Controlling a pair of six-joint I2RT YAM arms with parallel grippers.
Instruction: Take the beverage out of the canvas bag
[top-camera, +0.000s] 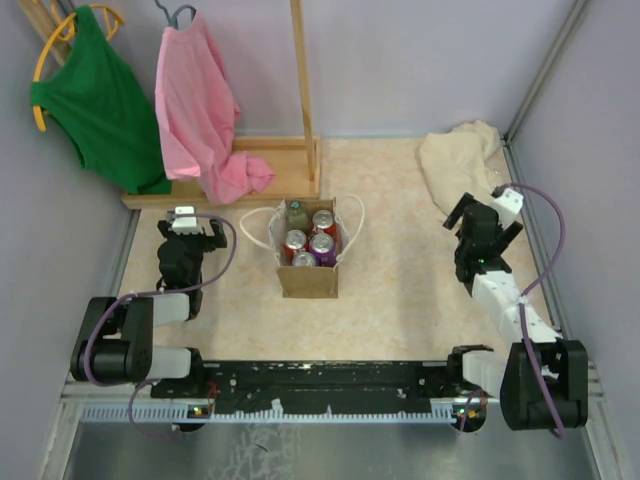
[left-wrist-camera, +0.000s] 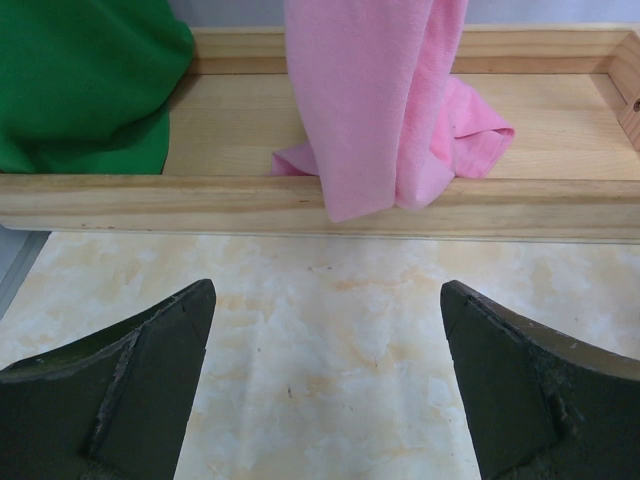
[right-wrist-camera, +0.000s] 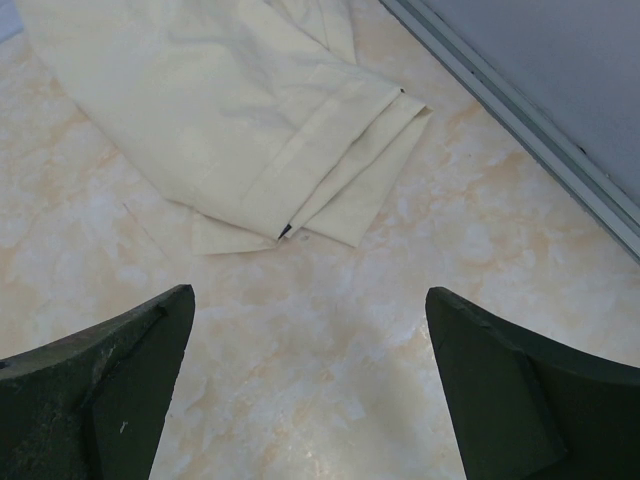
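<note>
The tan-brown canvas bag with two white loop handles stands at the middle of the table in the top view. It holds several beverages: two red cans, a purple can and a dark bottle. My left gripper is open and empty, to the left of the bag. My right gripper is open and empty, far to the right of the bag. The left wrist view shows open fingers over bare tabletop. The right wrist view shows open fingers likewise.
A wooden rack base stands at the back left with a green shirt and a pink shirt hanging over it. A cream cloth lies at the back right, near the wall rail.
</note>
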